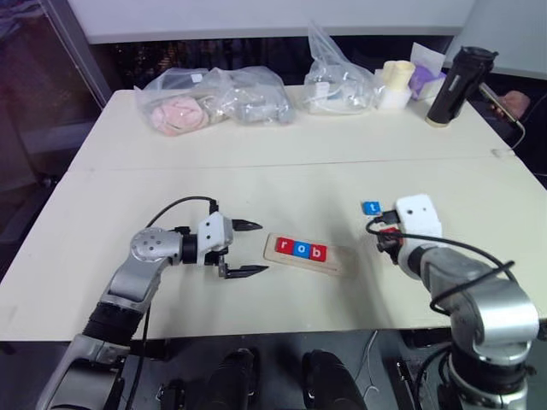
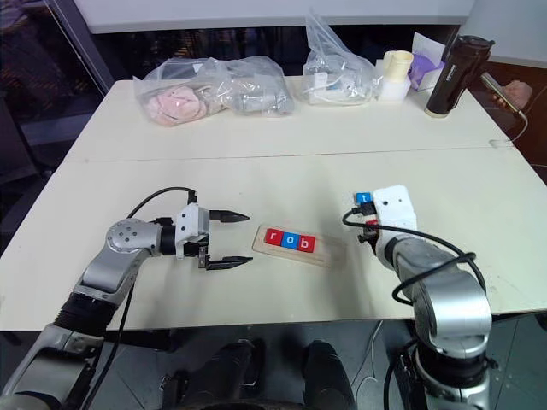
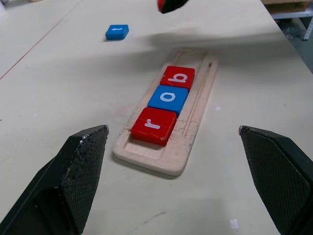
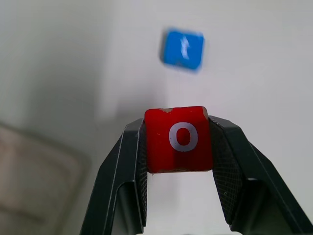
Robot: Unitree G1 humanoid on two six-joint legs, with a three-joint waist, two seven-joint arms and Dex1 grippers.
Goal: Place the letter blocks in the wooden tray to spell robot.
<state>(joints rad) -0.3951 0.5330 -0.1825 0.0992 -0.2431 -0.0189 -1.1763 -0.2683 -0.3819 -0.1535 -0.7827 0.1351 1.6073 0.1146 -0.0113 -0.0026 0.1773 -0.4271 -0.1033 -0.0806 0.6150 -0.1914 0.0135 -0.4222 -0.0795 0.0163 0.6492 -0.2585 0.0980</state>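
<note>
The right pincer (image 4: 178,147) is clamped on the red o block (image 4: 179,139) above the counter (image 1: 256,184), near the blue t block (image 4: 183,49), while the left pincer (image 1: 248,248) gapes beside the wooden tray (image 1: 303,254) holding r, o, b.

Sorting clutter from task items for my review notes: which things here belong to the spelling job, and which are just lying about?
Job:
wooden tray
r, o, b blocks in the tray
red o block, held in the right pincer
blue t block, loose on the table
left pincer, open beside the tray

Lying about:
plastic bags
black bottle
cream cup
</note>
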